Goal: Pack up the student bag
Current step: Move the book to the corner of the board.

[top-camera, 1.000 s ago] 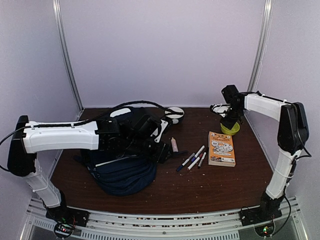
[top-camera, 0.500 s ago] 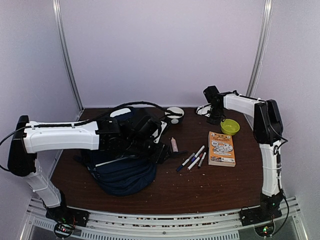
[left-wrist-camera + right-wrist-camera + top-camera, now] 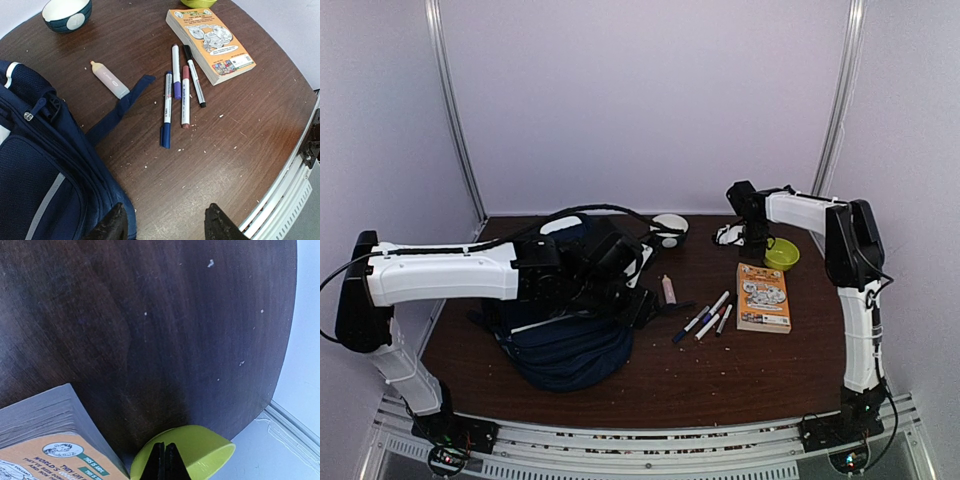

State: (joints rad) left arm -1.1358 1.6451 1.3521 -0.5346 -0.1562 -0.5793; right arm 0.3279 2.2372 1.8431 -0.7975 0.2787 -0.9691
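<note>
Honest progress report: we're barely off the starting line here. The student bag (image 3: 565, 345) is slumped on the left side of the table (image 3: 740, 375). Everything that looks packable is sitting out in the open: the orange paperback (image 3: 210, 42), four markers (image 3: 179, 95) lying just beside it, and a little pinkish tube (image 3: 109, 80) near the bag's loose strap (image 3: 120, 110). There's also a dark bowl (image 3: 66, 12) at the back and a lime bowl (image 3: 780, 254) at the book's far end, though we doubt bowls go in a school bag. We can't see inside the bag or even tell if the zip is open, so by our reckoning pretty much the whole job is left.

Poses: the left arm (image 3: 450, 272) lies low and stretched out across the bag. The left gripper (image 3: 167, 227) hangs past the bag's edge over bare wood, fingers spread wide with nothing between them. The right arm (image 3: 805, 210) stands up from its base, reaches toward the back of the table, and drops its wrist down beside the lime bowl. The right gripper (image 3: 165, 460) has its fingers pressed together with only a hairline between them, tips right against that bowl. Whether it's nipping the rim, we can't tell.
</note>
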